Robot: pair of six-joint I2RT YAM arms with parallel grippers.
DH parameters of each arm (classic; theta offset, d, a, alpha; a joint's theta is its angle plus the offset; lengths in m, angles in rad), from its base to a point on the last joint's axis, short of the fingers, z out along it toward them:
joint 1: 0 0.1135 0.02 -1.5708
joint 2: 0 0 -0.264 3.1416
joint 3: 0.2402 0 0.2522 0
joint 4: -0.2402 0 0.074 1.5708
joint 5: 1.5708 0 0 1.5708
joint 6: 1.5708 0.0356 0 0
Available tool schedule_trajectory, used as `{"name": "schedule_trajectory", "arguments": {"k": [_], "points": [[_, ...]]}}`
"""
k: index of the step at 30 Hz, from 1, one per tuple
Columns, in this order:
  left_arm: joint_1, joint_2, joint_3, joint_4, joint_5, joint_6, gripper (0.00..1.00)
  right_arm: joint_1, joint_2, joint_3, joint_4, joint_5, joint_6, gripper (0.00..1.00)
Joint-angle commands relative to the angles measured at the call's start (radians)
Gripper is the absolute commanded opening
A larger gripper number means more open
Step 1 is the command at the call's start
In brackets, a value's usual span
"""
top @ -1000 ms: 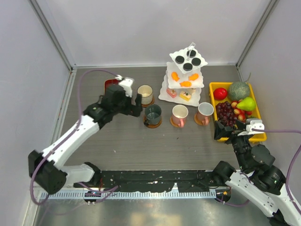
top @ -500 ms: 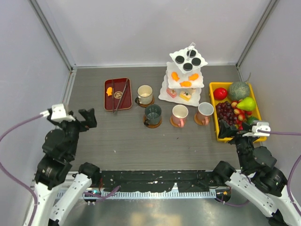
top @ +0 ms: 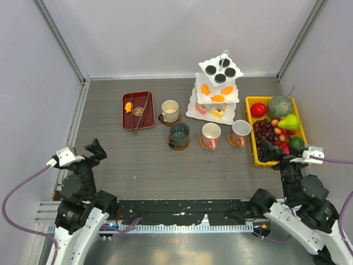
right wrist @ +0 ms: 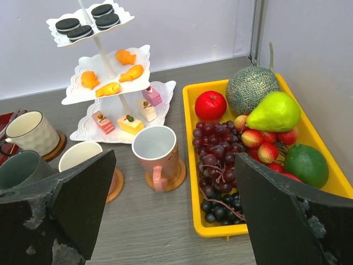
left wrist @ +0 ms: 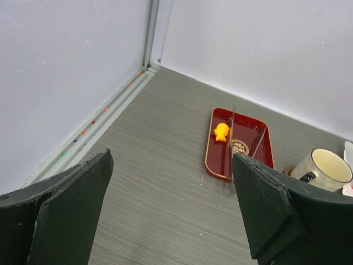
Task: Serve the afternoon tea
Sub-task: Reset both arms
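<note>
- White three-tier stand [top: 192, 112] stood upright at the back of the bench [top: 143, 160], right of centre.
- Black round sweets [top: 210, 69] lay on its top tier, orange sweets [top: 205, 89] on the middle tier, and pink-yellow sweets [top: 202, 109] on the bottom tier.
- Four mugs stood upright in front of the stand, each on a round brown coaster [top: 179, 147]: a cream mug [top: 170, 110] furthest left, then a dark green mug [top: 179, 134], a pink mug [top: 210, 134] and a second pink mug [top: 240, 131].
- Dark red rectangular tray [top: 128, 121], just left of the cream mug, held metal tongs [top: 142, 110] and one orange fish-shaped sweet [left wrist: 221, 131].
- Yellow tray [right wrist: 311, 130], just right of the stand, held a melon [right wrist: 251, 88], a pear [right wrist: 274, 112], grapes [right wrist: 215, 165] and other fruit.
- Left tool [left wrist: 171, 160] hovered at the near left of the bench, well apart from the red tray, fingers wide apart and holding nothing.
- Right tool [right wrist: 175, 157] hovered at the near right, by the near end of the yellow tray, fingers wide apart and holding nothing.
</note>
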Motion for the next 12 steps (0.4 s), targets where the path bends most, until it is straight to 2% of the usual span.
{"name": "schedule_trajectory", "arguments": {"k": [1, 12], "points": [[0.003, -0.039, 0.0, 0.1, -0.072, -0.005, 0.99, -0.002, -0.002, 0.028, 0.029, 0.036, 0.019, 0.96], [0.003, -0.09, -0.018, 0.111, -0.113, 0.004, 0.99, -0.003, -0.066, 0.025, 0.023, 0.051, 0.026, 0.96]]}}
